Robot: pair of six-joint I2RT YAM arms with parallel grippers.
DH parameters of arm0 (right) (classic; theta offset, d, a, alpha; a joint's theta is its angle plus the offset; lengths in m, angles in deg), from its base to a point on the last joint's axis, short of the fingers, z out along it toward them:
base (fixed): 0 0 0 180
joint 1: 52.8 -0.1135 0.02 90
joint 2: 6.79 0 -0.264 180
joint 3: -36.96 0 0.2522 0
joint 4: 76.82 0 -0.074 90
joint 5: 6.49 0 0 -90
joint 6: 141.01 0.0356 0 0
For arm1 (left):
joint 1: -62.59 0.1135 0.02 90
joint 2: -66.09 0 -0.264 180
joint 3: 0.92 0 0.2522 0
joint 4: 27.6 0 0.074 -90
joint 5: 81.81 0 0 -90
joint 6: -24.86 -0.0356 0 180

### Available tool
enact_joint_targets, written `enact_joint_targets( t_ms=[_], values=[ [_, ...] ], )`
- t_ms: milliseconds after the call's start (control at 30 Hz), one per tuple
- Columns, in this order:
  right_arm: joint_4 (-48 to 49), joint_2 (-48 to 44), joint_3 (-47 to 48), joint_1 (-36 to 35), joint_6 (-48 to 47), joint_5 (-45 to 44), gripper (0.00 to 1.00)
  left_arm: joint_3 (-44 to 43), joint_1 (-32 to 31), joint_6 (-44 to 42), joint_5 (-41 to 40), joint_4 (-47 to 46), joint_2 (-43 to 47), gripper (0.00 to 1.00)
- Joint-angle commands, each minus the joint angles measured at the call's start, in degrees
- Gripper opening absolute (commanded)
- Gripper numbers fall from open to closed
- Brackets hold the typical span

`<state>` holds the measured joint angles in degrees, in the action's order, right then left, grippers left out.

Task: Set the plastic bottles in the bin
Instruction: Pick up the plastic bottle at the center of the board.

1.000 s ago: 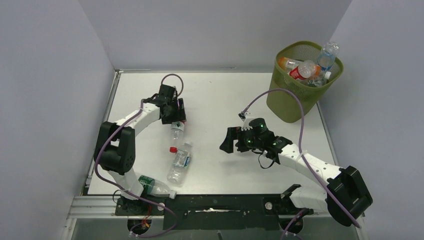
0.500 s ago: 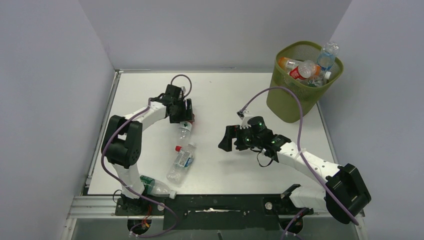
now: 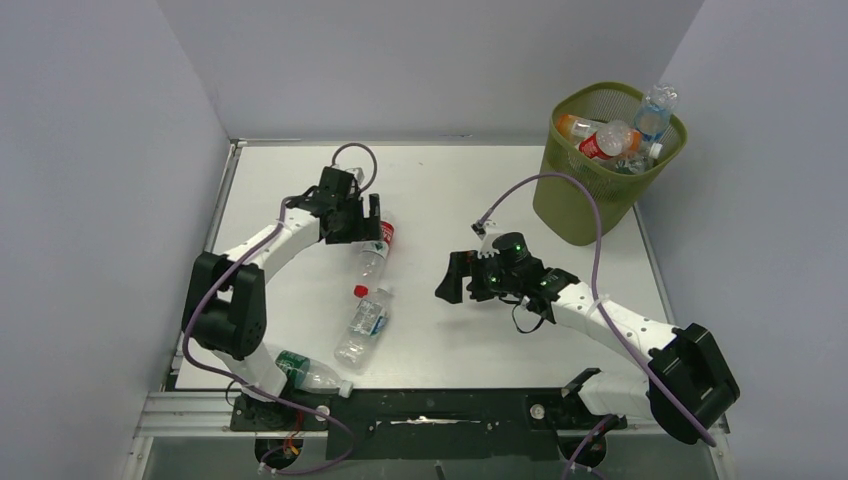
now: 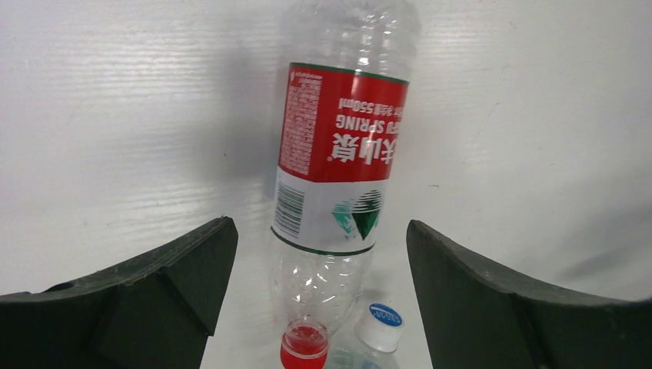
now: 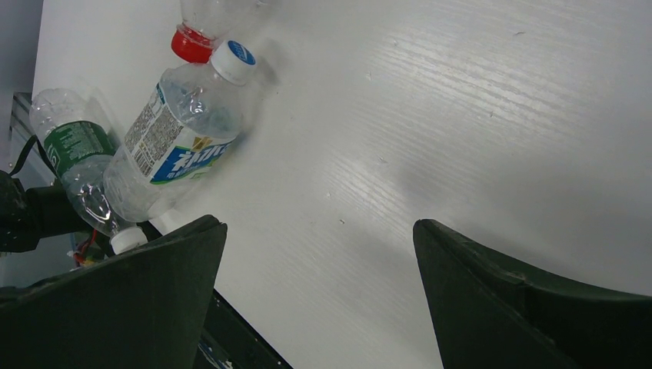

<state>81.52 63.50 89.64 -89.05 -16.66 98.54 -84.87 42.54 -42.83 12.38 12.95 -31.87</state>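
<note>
The red-labelled bottle (image 4: pixel 342 161) has slid right beneath the spread left end effector (image 3: pixel 372 230)

red-label bottle (image 4: pixel 342 146), "SPRING", "550ml", upside down

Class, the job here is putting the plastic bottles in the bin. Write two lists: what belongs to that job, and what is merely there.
Belongs to the job:
- olive bin
- bottles already inside it
- red-label bottle
- blue-label bottle
- green-label bottle

Merely there:
- purple cables
- metal rail at the table's near edge
</note>
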Motion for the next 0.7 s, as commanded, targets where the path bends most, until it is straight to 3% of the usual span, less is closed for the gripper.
enact_joint_targets(
  t_ms=[0,500,667],
  values=[
    [2.3,-0.5,2.0,-0.6,-0.6,-0.5,0.98,3.2,-0.3,-0.6,-2.9,1.4,4.2,0.82],
    [2.7,-1.5,0.8,-1.3,0.3,-0.7,0.98,9.8,-4.6,1.2,-4.6,-1.8,5.9,0.80],
    [2.8,-2.3,0.0,-1.4,0.9,-1.0,0.98,10.3,-5.2,0.9,-6.0,-2.4,6.3,0.70]
  ],
)
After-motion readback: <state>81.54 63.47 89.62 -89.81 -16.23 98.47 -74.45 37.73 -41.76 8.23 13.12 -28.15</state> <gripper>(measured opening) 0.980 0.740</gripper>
